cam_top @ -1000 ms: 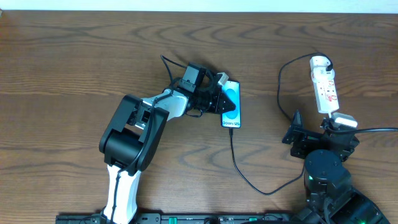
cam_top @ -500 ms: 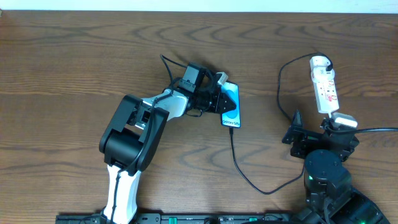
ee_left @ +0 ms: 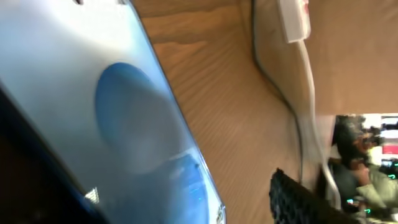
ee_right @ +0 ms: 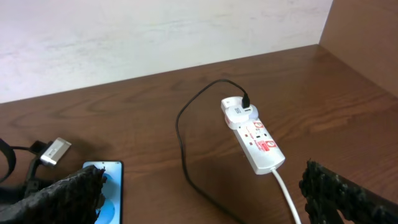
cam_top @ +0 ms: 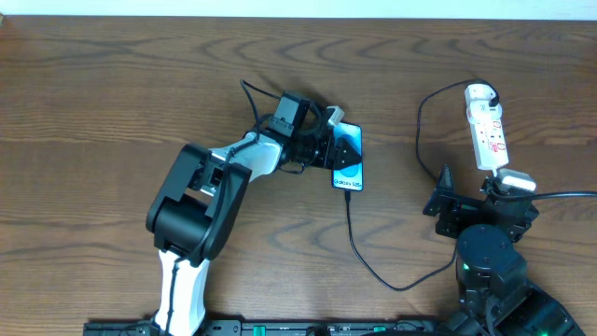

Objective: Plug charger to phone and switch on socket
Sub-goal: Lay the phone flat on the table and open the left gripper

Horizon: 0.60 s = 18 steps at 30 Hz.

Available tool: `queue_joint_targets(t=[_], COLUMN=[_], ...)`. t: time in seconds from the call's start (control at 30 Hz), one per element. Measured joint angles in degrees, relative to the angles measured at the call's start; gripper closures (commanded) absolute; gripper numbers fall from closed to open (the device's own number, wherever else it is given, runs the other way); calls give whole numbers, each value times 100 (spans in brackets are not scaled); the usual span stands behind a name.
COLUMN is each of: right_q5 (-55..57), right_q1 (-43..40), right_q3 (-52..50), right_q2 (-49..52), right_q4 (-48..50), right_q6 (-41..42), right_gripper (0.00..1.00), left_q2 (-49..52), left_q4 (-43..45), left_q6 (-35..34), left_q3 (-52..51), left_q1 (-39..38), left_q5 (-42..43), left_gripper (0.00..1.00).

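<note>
The phone lies flat at mid-table, blue screen up, and fills the left of the left wrist view. My left gripper straddles its upper left side with the jaws spread. One black finger stands clear of the phone's edge, with bare wood between them. The charger cable meets the phone's lower end, loops right and ends in a plug on the socket. My right gripper hangs open and empty in front of the socket.
The socket's white cord runs toward my right arm's base. My left arm's bulky body stretches from the front edge to the phone. A pale wall borders the table's far edge.
My left gripper's jaws have spread apart at the phone, letting go of it. The phone, the cable and the right arm have not moved.
</note>
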Motion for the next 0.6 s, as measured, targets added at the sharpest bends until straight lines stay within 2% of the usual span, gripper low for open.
queue_joint_targets(t=[0.23,0.57,0.6], right_q5=[0,0,0], right_q1=[0,0,0], right_q3=[0,0,0], right_q2=[0,0,0], right_q4=[0,0,-2], right_q6=[0,0,0], right_gripper=[1,1,1], left_q2=[-203,-243,-243], left_q4=[-706,-767,-767], left_q6=[46,46,46], left_q3=[122,136,136], left_q1=[-37,-50,-50], left_q5=[-658,-870,-870], left_gripper=[20,20,12])
